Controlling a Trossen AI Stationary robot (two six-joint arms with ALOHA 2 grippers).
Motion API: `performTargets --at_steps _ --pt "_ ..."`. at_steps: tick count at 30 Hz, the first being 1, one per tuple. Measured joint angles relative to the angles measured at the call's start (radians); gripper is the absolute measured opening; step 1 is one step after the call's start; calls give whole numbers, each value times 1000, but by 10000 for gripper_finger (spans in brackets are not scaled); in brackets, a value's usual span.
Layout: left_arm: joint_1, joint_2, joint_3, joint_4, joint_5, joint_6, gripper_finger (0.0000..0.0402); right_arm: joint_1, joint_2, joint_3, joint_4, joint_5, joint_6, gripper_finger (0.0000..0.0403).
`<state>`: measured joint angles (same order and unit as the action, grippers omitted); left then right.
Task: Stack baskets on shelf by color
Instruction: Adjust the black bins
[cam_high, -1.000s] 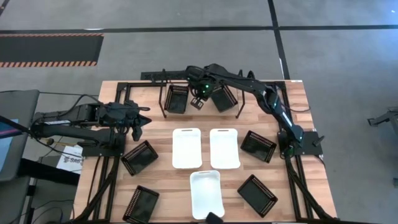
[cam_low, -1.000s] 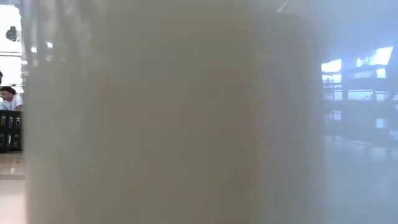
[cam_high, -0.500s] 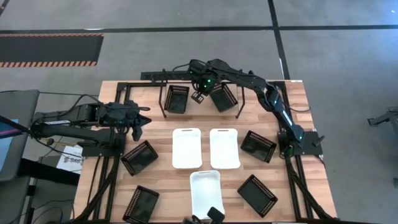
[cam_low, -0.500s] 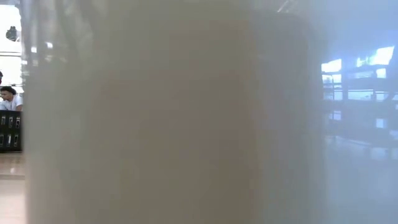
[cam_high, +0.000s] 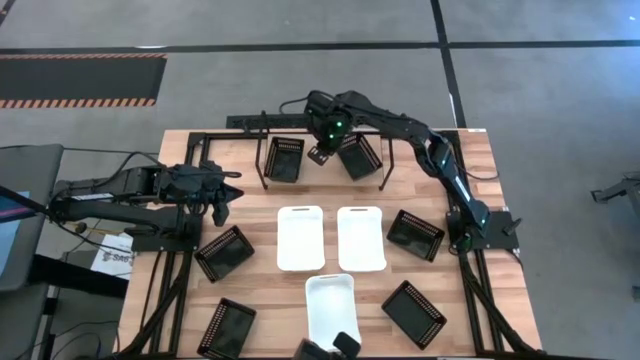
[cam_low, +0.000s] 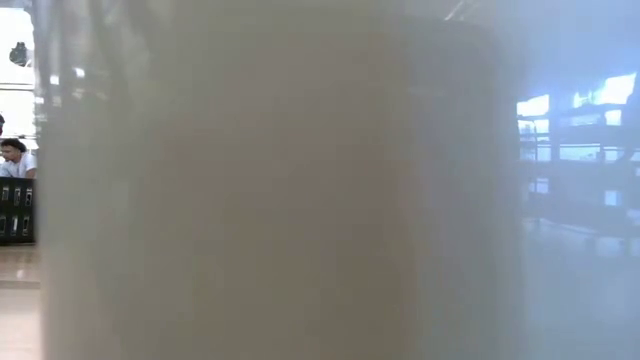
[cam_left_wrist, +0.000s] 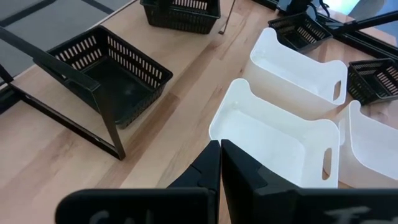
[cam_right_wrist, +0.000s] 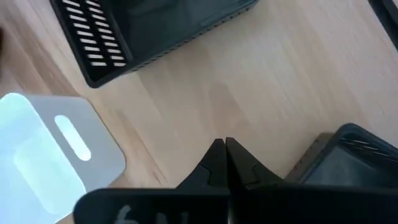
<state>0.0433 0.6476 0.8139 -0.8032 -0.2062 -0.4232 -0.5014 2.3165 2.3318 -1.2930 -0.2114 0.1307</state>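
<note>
A robotics lab or workshop hall: grey concrete floor (cam_high: 300, 80) with hazard-striped tape (cam_high: 80, 100), a wooden desk (cam_high: 250, 200) on black framing, shelving (cam_low: 580, 150) in the room behind.

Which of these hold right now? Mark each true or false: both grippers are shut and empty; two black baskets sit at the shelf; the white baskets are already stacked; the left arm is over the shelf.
1. Both the left gripper and the right gripper are shut and empty. True.
2. Two small black mesh plastic baskets sit at the black wire-frame shelf. True.
3. The three white smooth rectangular baskets are stacked. False: they lie apart on the wooden table.
4. The left arm is over the shelf. False: the right gripper is there.
</note>
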Motion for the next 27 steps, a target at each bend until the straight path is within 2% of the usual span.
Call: performTargets --at_steps 3,7,10,27 --pt "0 0 0 0 0 0 0 -7 0 0 -1 12 20 0" --pt "0 0 0 0 0 0 0 -7 0 0 -19 128 53 0" --pt "0 0 0 0 0 0 0 -7 0 0 -16 163 66 0" --pt "0 0 0 1 -11 -7 0 1 76 -1 -33 173 64 0"
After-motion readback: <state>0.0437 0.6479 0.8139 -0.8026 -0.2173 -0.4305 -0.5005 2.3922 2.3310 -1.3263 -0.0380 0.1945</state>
